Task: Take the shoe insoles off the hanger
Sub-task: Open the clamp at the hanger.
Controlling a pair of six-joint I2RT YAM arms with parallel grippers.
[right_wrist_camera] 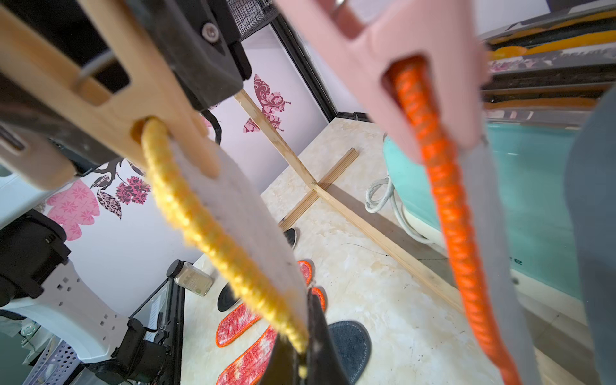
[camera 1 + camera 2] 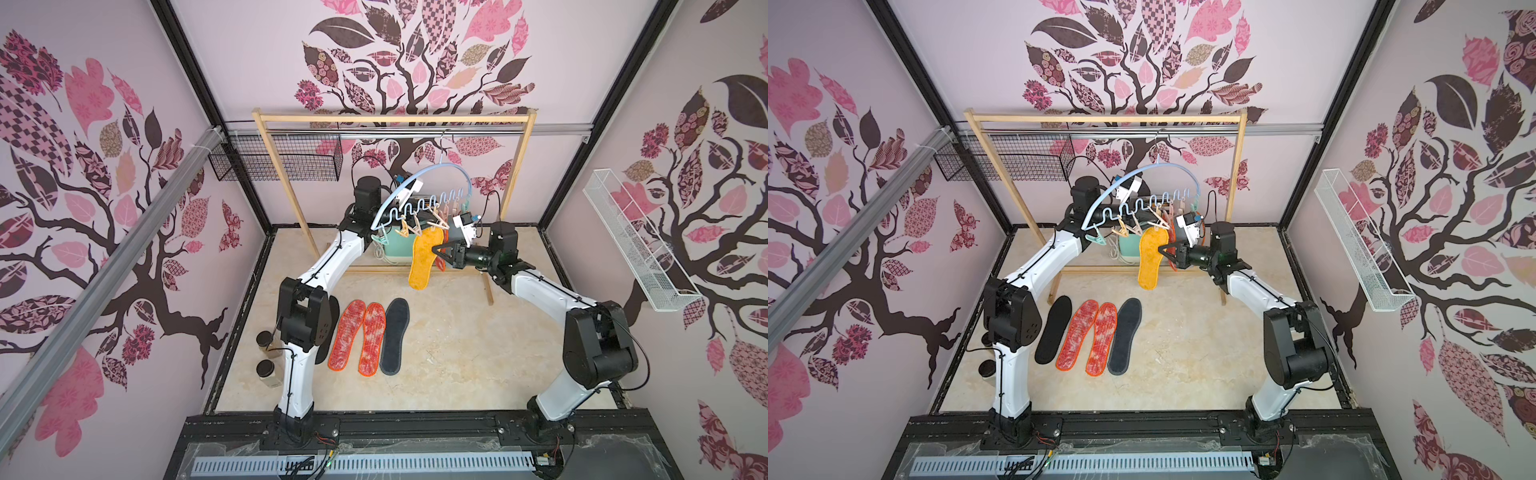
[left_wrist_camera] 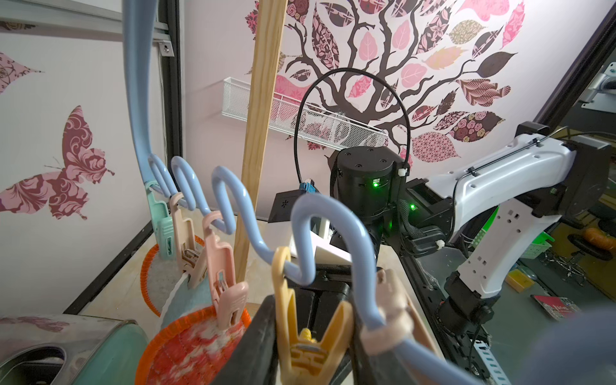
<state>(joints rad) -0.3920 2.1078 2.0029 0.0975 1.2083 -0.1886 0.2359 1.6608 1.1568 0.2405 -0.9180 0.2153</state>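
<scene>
Up on the wooden rack (image 2: 390, 119), in both top views, the pale blue hanger (image 2: 446, 165) hangs by its hook from the metal rail. The mustard insole (image 2: 424, 257) dangles from a pin on the wavy bar. The right gripper (image 2: 434, 250) comes in from the side, tips pressed together on that insole's edge, about halfway down. The left arm reaches up behind the hanger, and the bar and pins hide its jaws here. Down on the floor (image 2: 1204, 353) in a top view lie the black insole (image 2: 1053, 330), two red-white insoles (image 2: 1077, 334) and the dark grey insole (image 2: 1124, 336). They sit side by side, well apart from both grippers.

Over to the left wrist view: the left gripper (image 3: 313, 310) straddles the yellow clothespin (image 3: 300, 360) on the wavy bar. One black finger sits against each side, closing on it. Further along, a pink pin (image 3: 226, 263) holds an orange-edged red-white insole (image 3: 196, 350), outside the jaws.

Right wrist view now: the mustard insole's stitched yellow edge runs from the yellow clothespin's bite down into the right gripper, jaws pinched tight on it. Beside it, clear of the jaws, the orange-edged insole hangs from the pink pin.
</scene>
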